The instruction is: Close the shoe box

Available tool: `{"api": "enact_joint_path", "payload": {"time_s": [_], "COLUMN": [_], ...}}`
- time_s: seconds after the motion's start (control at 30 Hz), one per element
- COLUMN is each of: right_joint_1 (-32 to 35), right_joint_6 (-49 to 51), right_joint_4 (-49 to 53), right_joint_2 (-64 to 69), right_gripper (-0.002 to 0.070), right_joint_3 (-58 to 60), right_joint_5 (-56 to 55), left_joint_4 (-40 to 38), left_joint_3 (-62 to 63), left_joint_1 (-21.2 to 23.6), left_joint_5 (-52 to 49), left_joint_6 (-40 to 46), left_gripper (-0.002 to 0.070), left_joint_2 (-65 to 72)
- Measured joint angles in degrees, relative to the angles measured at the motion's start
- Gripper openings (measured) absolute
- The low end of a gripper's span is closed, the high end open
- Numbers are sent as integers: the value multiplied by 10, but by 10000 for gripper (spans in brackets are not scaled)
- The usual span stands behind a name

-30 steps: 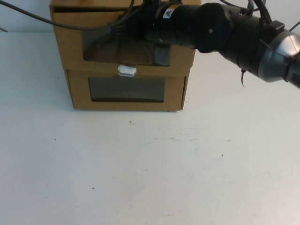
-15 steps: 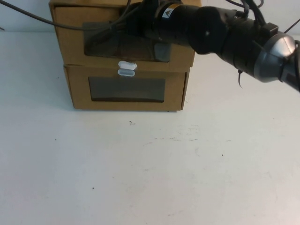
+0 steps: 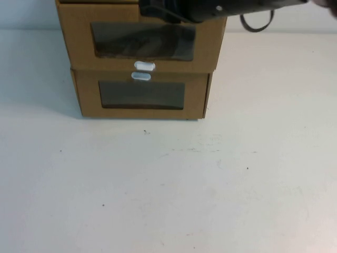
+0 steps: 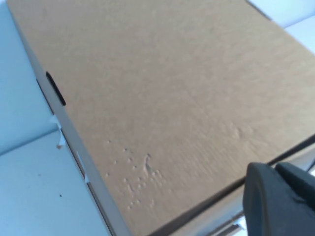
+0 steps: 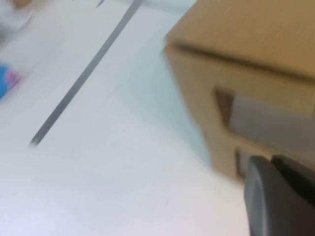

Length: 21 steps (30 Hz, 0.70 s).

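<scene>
The shoe box [image 3: 141, 39] is the upper of two stacked brown cardboard boxes, with a wrinkled clear window and a white pull tab [image 3: 144, 66] at its lower edge. Its front sits about flush with the box below. My right arm [image 3: 210, 8] crosses the top of the high view, above the shoe box's upper edge. In the right wrist view, my right gripper [image 5: 270, 164] is shut and empty, off the box's corner [image 5: 236, 98]. My left gripper [image 4: 273, 169] is shut and empty over the box's flat top [image 4: 162, 98].
The lower cardboard box [image 3: 141, 95] has a flatter window and a white tab [image 3: 140, 76] at its upper edge. Bare white table [image 3: 168, 184] spreads in front of the stack. A loop of black cable [image 3: 257, 20] hangs at the top right.
The shoe box's drawer front has slid back from sticking out to flush with the lower box. My right arm has drawn up and away towards the top of the view.
</scene>
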<state>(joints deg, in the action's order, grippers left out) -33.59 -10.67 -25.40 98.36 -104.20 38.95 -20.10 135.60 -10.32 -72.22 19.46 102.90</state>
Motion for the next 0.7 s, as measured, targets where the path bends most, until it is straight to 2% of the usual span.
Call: {"api": "enact_joint_path", "payload": {"time_s": [0.17,0.37,0.5,0.7], "right_joint_1": [-6,-73,-116,-126], "right_joint_6": [25,129,192,249], "right_joint_4": [20,170,216,227], "right_joint_2": [-64,-222,-364,-576], "right_gripper": [-11,-11,-11,-11], "right_joint_3": [23,150,282,475], "right_joint_5": [94,125,130,137], "left_joint_4": [-4,-22,-28,-36], "left_joint_3": [-13,-115,-262,-584], "left_joint_1": [0,0,0,0], "left_joint_5": [-5,24,86,251], "left_joint_6": [0,5,28,55], "left_gripper": [-2,-2,-2,-2], "left_joint_2": [-45,-183,-320,-586]}}
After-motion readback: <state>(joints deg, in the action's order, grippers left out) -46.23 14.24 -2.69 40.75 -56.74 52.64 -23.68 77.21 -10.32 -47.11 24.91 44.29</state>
